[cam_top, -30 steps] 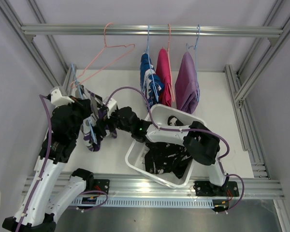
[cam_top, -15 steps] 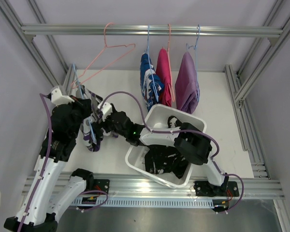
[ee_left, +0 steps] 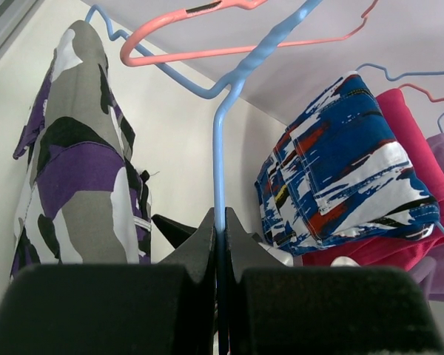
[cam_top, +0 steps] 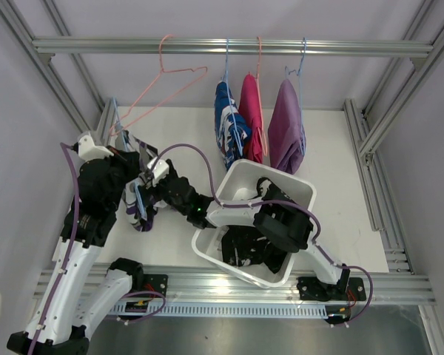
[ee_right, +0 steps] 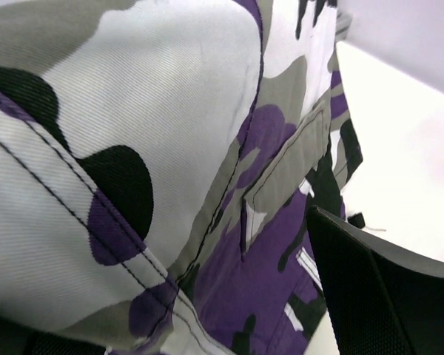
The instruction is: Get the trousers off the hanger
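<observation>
The purple-white camouflage trousers (cam_top: 137, 207) hang folded over the blue hanger (ee_left: 216, 148), which is away from the rail (cam_top: 229, 46) and held above the table (cam_top: 333, 155) near its left edge. The left gripper (ee_left: 220, 248) is clenched on the hanger's shoulder wire beside the neck, keeping it upright. The right gripper (cam_top: 146, 182) meets the cloth from the right with its fingers spread wide. Its wrist view is filled with camouflage fabric, one finger (ee_right: 377, 296) shows at the lower right, and nothing looks pinched yet. The step in hand appears to be stripping this pair. The black flecked trousers (cam_top: 251, 248) already lie in the white bin (cam_top: 288, 181) by the near edge, while the blue-white trousers (cam_top: 229, 126), pink trousers (cam_top: 251, 115) and lilac trousers (cam_top: 287, 126) hang from the rail over the far edge. The next move calls for the right fingers to close on a thick fold and draw it off the bar, with the left holding the hanger steady.
</observation>
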Tool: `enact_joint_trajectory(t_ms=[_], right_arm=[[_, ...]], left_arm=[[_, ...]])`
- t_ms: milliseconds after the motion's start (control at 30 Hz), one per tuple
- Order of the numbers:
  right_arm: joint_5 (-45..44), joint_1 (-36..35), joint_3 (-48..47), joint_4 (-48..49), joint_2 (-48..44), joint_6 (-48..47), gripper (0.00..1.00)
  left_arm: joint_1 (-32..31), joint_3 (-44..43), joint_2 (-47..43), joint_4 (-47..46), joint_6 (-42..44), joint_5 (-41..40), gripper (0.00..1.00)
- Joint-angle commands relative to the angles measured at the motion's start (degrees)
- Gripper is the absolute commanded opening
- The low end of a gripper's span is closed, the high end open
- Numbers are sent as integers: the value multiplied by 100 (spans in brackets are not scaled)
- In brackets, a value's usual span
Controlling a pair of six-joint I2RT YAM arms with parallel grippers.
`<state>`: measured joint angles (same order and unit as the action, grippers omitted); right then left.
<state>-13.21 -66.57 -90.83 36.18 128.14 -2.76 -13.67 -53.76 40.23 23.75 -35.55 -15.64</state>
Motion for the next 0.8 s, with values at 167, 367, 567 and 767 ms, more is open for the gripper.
enact_joint_trajectory(t_ms=[167,367,567,767], right_arm=[[-815,-85,-225,1760,405,-312,73],[-744,-93,-260,1831,396,-286,47],[-692,-93,-225,1770,317,-295,18],[-779,-111,-32,1620,37,-418,0]], left_arm=[[49,-363,-85,-652,-110,333,0],[58,-364,-59,-661,-119,369,0],[66,-364,-59,-661,-110,360,1],[128,-364,-85,-661,-75,290,1]])
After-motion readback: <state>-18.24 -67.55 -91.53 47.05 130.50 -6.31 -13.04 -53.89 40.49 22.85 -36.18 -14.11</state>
